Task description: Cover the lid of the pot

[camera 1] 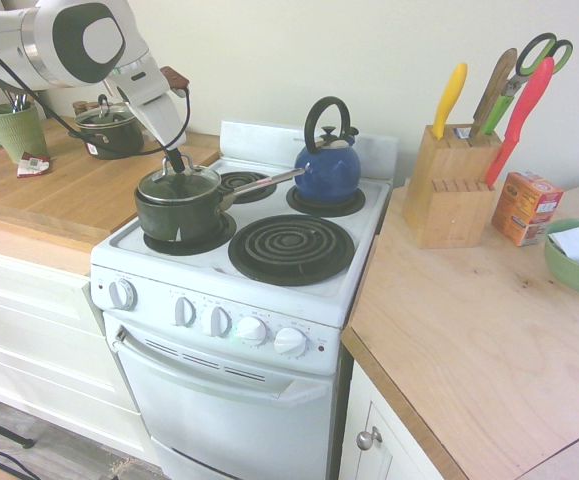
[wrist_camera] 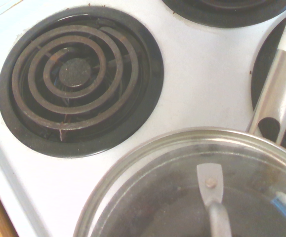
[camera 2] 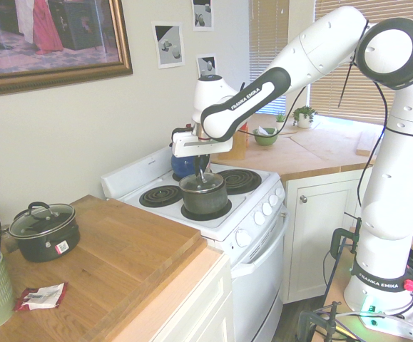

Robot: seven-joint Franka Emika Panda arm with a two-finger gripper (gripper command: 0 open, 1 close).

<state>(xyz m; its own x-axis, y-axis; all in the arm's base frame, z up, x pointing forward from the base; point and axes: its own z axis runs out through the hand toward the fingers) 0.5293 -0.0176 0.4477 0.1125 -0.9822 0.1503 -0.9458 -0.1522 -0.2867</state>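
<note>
The dark pot stands on the stove's front left burner, its long silver handle pointing toward the kettle. The glass lid with its metal rim lies level on the pot's mouth. My gripper reaches straight down from above and is shut on the lid's small knob. From the other side, the same gripper is over the lid and the pot. The wrist view shows the lid close up, with the pot handle beside it.
A blue kettle sits on the back right burner. The front right burner is bare. A squat lidded pot and a green utensil cup stand on the wooden counter to the left. A knife block stands on the right.
</note>
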